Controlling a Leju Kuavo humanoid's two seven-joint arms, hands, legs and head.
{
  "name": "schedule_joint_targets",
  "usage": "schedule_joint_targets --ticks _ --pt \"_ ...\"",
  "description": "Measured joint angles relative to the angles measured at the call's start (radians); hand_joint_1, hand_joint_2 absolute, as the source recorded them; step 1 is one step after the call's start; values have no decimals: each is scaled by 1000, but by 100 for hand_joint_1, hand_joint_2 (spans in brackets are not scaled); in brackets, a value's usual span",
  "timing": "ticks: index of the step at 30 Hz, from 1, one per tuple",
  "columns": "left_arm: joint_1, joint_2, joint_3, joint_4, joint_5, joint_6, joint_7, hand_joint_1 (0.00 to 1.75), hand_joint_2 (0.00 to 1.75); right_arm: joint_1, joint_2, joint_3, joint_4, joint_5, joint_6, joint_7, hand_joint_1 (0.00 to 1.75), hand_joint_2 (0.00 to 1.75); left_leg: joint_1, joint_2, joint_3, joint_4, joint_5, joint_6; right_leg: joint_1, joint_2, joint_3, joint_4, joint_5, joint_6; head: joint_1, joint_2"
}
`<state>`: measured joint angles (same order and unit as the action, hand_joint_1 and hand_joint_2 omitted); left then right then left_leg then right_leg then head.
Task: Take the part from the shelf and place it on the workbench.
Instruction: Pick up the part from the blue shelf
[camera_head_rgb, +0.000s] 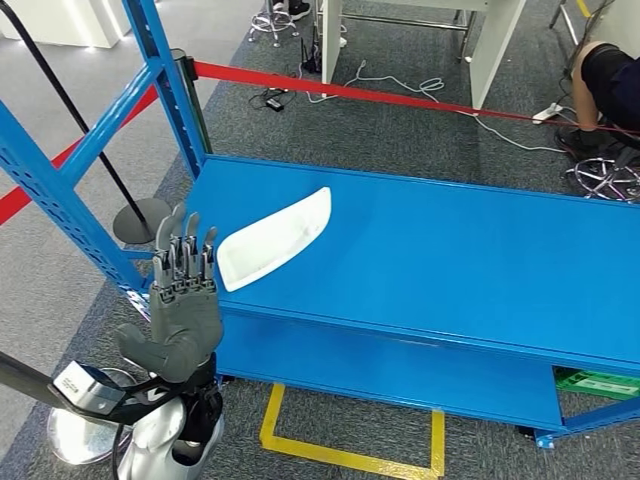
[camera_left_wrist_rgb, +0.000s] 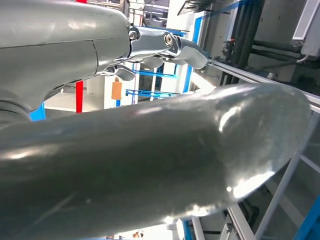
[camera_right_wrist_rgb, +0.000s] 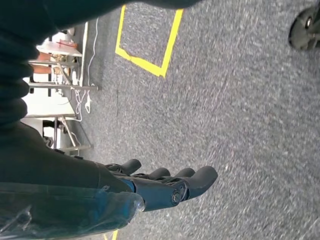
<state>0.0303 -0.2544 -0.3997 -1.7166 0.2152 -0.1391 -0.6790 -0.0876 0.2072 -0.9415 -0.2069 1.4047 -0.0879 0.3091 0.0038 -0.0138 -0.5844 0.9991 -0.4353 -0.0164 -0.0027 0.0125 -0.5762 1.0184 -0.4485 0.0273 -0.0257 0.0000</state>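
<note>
Left hand raised and empty short of the part; right hand hanging over the floor.

The left hand (camera_head_rgb: 183, 305) is held upright at the near left corner of the blue shelf (camera_head_rgb: 453, 260), palm of the hand to the head camera, thumb out to the side, its fingers (camera_head_rgb: 186, 250) extended, slightly apart and holding nothing. The white part (camera_head_rgb: 275, 240) lies flat on the shelf deck just beyond and to the right of those fingertips, apart from them, long axis running diagonally away. In the left wrist view the thumb lies across the frame with the fingers (camera_left_wrist_rgb: 166, 45) above it, nothing between them. The right hand (camera_right_wrist_rgb: 166, 185) points down over the grey carpet (camera_right_wrist_rgb: 245, 100), fingers (camera_right_wrist_rgb: 200, 177) extended side by side, empty, near a yellow floor marking (camera_right_wrist_rgb: 145, 62).
</note>
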Motion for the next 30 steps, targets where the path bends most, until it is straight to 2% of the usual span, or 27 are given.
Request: schedule_joint_targets --ticks 4,9,14,18,22,30 --pt "-1 0 0 9 -2 -1 3 0 0 0 1 0 0 -13 28 9 0 175 -2 0 0 0 0 5 -2 0 3 -5 3 7 0 0" --pt "-2 0 0 21 -5 -2 10 0 0 0 2 0 0 -14 20 19 0 175 -3 0 0 0 0 7 -3 0 3 -5 3 10 -1 0" --pt "-3 0 12 34 53 28 74 0 0 0 2 0 0 -17 0 11 0 175 -2 0 0 0 1 8 -3 0 2 -5 3 11 -1 0" --pt "-14 -1 36 50 73 49 91 0 175 0 2 0 0 -14 -3 13 0 175 -1 0 1 -1 2 8 -2 0 2 -5 3 10 -1 0" --pt "-41 0 56 58 -17 98 76 0 175 0 2 0 0 -11 0 12 0 175 -1 0 0 -1 2 8 -2 0 3 -4 3 10 -1 0" --pt "-116 41 90 87 -350 329 87 0 175 0 2 -1 0 -27 -9 -5 0 175 -2 0 0 -1 2 8 -2 0 3 -4 3 10 0 0"
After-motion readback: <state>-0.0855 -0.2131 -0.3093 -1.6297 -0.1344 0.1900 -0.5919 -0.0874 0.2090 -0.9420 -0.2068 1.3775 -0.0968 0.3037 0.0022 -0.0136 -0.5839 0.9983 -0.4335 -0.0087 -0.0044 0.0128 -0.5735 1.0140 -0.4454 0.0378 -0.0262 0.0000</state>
